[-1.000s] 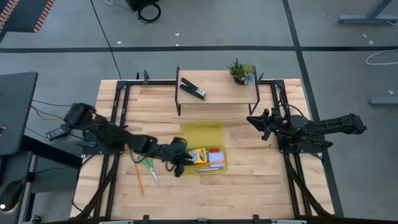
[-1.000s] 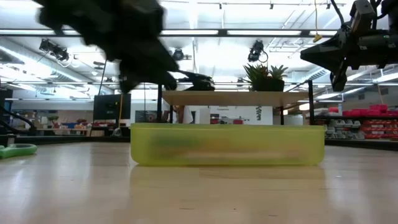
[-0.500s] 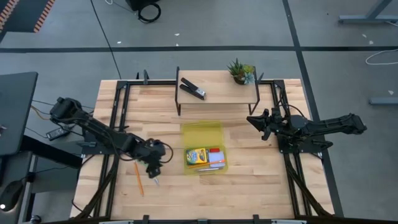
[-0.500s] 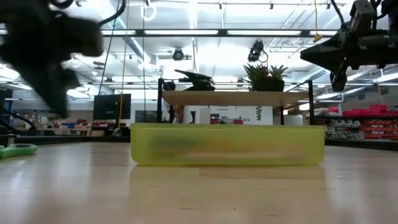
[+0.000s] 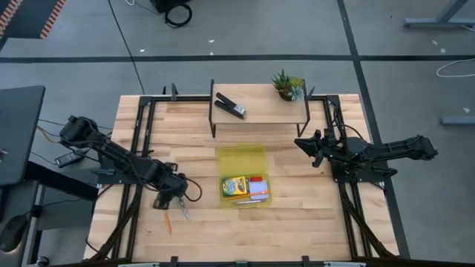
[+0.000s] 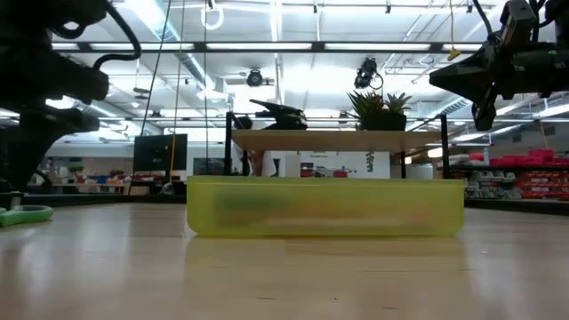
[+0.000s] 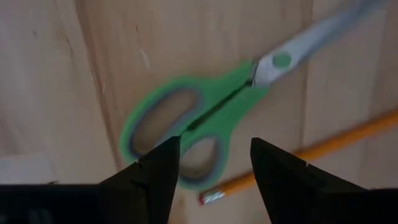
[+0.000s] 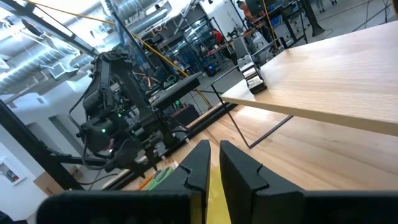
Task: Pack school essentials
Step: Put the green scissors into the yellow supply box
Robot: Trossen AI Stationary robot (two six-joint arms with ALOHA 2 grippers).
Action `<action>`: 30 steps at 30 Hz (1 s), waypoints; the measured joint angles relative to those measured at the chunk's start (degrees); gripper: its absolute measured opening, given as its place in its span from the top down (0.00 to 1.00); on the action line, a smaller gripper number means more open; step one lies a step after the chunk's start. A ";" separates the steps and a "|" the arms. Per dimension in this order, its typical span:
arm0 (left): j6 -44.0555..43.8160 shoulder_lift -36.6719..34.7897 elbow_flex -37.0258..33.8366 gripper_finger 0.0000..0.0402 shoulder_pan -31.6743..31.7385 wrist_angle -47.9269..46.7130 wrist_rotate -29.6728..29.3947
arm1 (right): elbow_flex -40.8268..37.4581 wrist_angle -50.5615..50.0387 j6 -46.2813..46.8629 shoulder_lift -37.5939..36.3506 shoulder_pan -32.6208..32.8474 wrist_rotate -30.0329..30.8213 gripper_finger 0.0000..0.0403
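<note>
Scissors (image 7: 208,121) under open, empty left end effector (image 7: 211,163); high view hides handles.

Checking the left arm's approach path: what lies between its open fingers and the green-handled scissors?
Nothing. In the left wrist view the left gripper hangs open right over the green-handled scissors; only bare table and an orange pencil lie alongside.

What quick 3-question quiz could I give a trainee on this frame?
1. True or false: the green-handled scissors are already in the yellow bin.
2. Which end effector is over the scissors? A) left B) right
3. Fill in: the black stapler sits on the raised ____.

Key: 1 false, they lie on the table under the open left end effector; 2 A; 3 shelf.
</note>
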 joint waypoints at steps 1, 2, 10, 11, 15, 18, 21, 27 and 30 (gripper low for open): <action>2.25 0.00 0.00 0.49 0.00 -0.65 -0.05 | 0.00 0.00 0.01 0.00 -0.01 0.00 0.90; 4.74 0.00 0.00 0.50 0.00 -1.30 -0.16 | 0.00 0.00 0.01 0.00 -0.02 0.00 0.90; 7.14 0.00 0.00 0.51 0.07 -1.54 -2.31 | -0.02 0.00 0.01 0.00 -0.01 0.00 0.90; 4.79 0.00 0.00 0.51 0.39 -1.42 -1.91 | 0.00 0.00 0.00 0.00 0.00 0.00 0.90; -1.87 0.02 0.00 0.54 1.98 0.74 1.90 | -0.02 0.00 0.01 0.00 0.00 0.00 0.90; -4.68 0.02 0.02 0.57 1.97 3.34 2.98 | 0.00 -0.02 0.00 0.00 -0.01 0.00 0.90; -7.10 1.00 0.67 0.59 1.97 6.12 4.43 | -0.01 0.00 0.01 0.00 -0.02 0.00 0.90; -1.92 7.40 7.42 0.56 0.59 6.32 4.28 | 0.00 0.00 0.00 -0.02 0.00 0.00 0.90; 2.41 12.00 11.07 0.53 0.17 4.78 4.06 | -0.02 0.02 0.00 0.00 -0.02 0.00 0.90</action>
